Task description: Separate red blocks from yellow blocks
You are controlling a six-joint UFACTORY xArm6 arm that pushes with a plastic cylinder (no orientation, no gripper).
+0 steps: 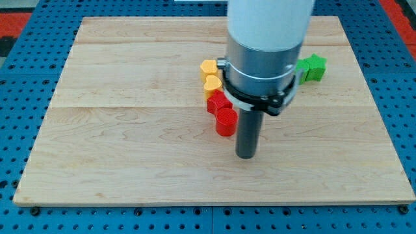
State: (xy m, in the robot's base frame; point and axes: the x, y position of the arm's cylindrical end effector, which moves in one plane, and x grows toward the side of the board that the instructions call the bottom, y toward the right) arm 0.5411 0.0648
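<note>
- We have no jaws to report on: our arm ends in a plain dark rod, and my tip (246, 156) rests on the wooden surface (130, 149).
- My tip stands just to the view's right of the red cylinder (226, 121), slightly lower in the view; a thin gap seems to part them.
- The red cylinder touches a second red block (217, 103), whose shape we cannot make out.
- Above it sit a yellow block (212, 85) and a yellow hexagonal block (208, 67), the four forming one touching column.
- Green blocks (312, 67) lie at the view's right, partly hidden behind our arm.
</note>
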